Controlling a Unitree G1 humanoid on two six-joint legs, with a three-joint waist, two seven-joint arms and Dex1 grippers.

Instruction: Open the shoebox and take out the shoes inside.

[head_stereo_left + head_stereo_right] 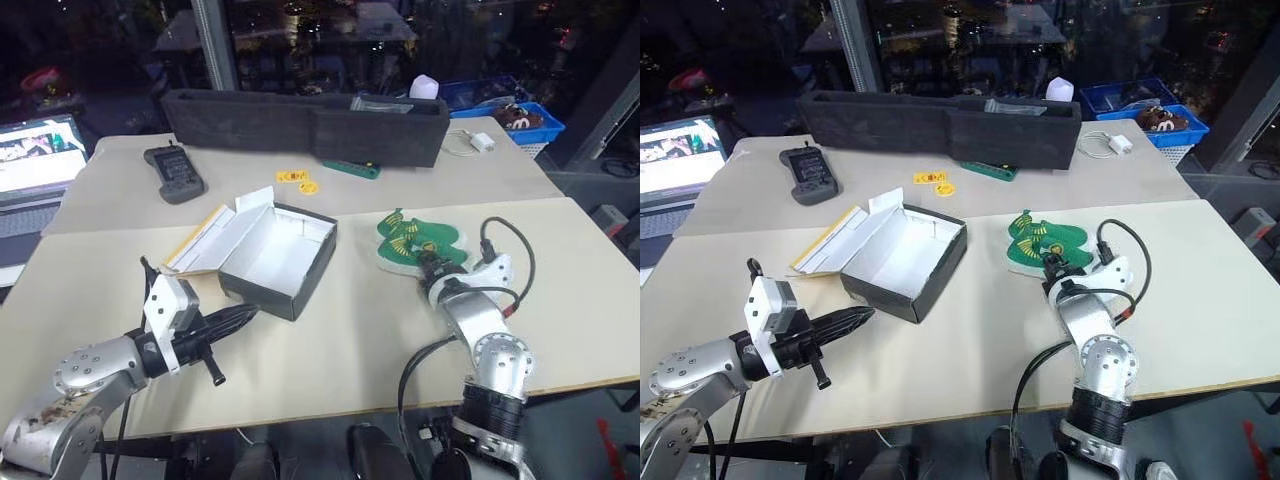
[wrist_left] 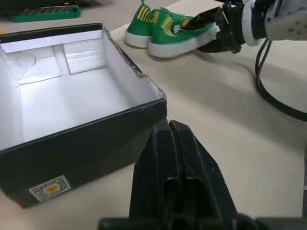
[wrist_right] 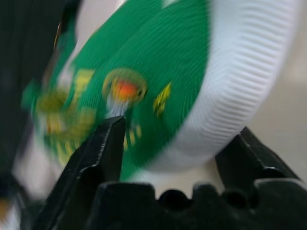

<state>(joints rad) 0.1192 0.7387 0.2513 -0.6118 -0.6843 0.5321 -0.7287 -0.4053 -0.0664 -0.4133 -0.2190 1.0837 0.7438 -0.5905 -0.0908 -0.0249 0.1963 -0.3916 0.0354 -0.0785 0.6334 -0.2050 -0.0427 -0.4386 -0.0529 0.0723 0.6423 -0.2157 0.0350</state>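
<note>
Nearest me, my left gripper hangs low at about eight o'clock, fingers pressed together on nothing, its tip just short of the near black wall of the shoebox. That box sits open at ten o'clock from table centre, lid folded back, white inside bare. Both shoes lie side by side on the table at two o'clock, well apart from the box.

My right gripper is at the nearer shoe, jaws parted either side of its edge, one finger over the green knit and the other beside the white sole; I judge it loose, not clamped.

Risks as I see them: pulling back carelessly could snag the knit and drag the shoe toward the table edge; swinging my left arm could shove the box.
</note>
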